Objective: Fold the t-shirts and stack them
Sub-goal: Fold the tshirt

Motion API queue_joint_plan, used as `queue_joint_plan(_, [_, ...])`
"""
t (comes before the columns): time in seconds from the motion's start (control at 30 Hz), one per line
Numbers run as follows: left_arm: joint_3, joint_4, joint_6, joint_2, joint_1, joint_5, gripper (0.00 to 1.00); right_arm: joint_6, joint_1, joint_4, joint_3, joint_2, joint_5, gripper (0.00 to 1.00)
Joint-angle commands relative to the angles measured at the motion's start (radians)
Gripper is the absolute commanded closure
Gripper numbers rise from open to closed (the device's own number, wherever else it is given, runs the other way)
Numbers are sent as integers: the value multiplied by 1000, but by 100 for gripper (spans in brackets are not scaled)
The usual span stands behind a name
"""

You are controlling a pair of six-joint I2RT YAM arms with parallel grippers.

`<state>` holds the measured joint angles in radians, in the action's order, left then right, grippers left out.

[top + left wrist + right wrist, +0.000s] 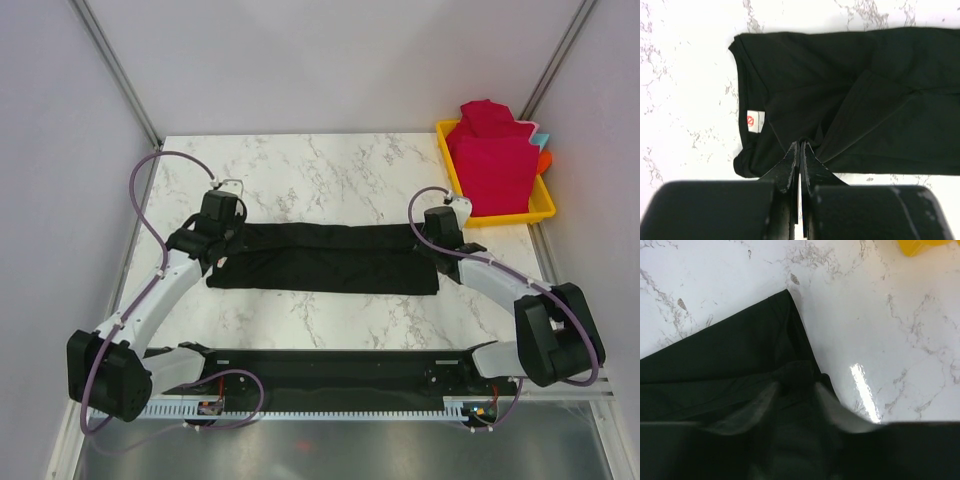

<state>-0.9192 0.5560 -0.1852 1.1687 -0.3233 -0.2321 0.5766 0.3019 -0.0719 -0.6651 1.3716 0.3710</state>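
Black t-shirt (pixel 325 258) lies mid-way across the table (pixel 300 170) in a long band; your left gripper (pixel 800 144) is pinched shut on its edge, right gripper (pixel 796 385) is opening at the right end; lift both ends level, taut

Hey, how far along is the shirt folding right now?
Done: the black t-shirt lies folded into a long narrow strip. In hand: the left gripper is shut at one end of it, the right gripper is opening at the other. Left: folding that strip shorter and stacking it. The red t-shirts sit piled in the yellow tray; whether they are finished I cannot tell.
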Motion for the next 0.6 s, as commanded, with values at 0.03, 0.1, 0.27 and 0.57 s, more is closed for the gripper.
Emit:
queue_joint_plan(0.03, [8, 48, -14, -32, -10, -6, 98, 8, 2, 60, 36, -57, -6, 44])
queue_joint_plan(0.1, [6, 73, -29, -32, -10, -4, 98, 8, 2, 64, 53, -86, 0, 41])
queue_joint_plan(0.27, [17, 116, -39, -41, -16, 25, 98, 5, 2, 95, 78, -134, 9, 37])
queue_joint_plan(0.57, [-9, 197, -19, -10, -32, 119, 51, 8, 0, 95, 76, -129, 9, 31])
